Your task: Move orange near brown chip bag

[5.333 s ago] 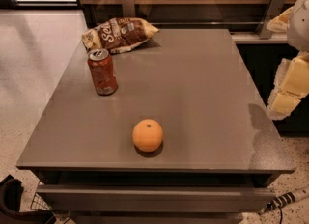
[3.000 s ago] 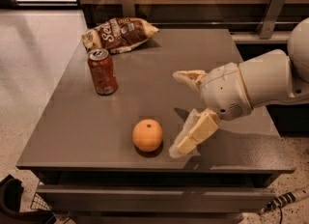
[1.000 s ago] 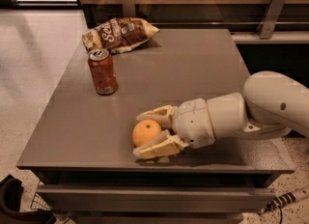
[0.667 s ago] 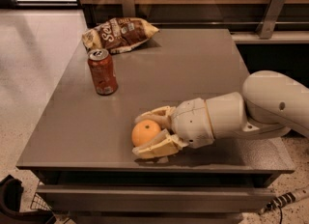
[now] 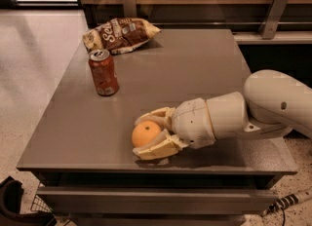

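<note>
Compared with the earliest frame, the white arm (image 5: 273,104) has swung in from the right edge of the view and stretched across the worktop (image 5: 195,64). The pincer (image 5: 141,137), which stood spread just beside the fruit three seconds ago, now brackets it. The orange (image 5: 146,133) has not shifted and lies at the same spot near the front edge of the worktop.

The pincer lies low over the surface and points left. Its two cream fingers (image 5: 157,149) are closed against the orange, one on the far side and one on the near side, and the fruit sits between them on the worktop.

The brown chip bag (image 5: 121,34) lies crumpled at the far left corner of the worktop, well apart from the orange. A red soda can (image 5: 103,72) stands upright near the left edge, just in front of the bag and between bag and orange. The can touches neither the bag nor the pincer.
</note>
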Controlling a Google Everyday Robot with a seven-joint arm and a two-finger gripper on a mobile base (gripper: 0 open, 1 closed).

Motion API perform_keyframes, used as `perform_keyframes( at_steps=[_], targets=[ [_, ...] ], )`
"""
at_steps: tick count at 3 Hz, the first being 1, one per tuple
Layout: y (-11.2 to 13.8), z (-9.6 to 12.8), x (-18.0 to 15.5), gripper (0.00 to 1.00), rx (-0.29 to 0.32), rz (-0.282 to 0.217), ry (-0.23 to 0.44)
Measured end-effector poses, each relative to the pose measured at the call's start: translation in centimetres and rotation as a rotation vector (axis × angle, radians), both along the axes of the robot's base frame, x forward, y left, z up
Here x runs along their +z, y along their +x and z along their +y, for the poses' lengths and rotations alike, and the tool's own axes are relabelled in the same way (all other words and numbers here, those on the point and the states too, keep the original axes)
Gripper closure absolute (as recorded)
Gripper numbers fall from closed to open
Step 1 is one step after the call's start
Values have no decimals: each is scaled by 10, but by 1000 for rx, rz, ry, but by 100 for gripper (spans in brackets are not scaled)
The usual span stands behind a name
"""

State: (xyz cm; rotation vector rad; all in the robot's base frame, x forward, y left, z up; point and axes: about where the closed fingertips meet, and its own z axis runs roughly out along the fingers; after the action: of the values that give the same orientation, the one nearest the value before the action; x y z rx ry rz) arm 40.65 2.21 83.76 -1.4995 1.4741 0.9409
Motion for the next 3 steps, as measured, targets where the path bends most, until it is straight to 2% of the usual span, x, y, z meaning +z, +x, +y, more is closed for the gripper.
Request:
perform_keyframes(
  at_steps=[1,2,3],
  targets=[
    [19,-10,15,100,-13,-6,37],
    [56,-29,29,100,-29,7,48],
    [137,-64,62,100,-118,12,32]
  ],
)
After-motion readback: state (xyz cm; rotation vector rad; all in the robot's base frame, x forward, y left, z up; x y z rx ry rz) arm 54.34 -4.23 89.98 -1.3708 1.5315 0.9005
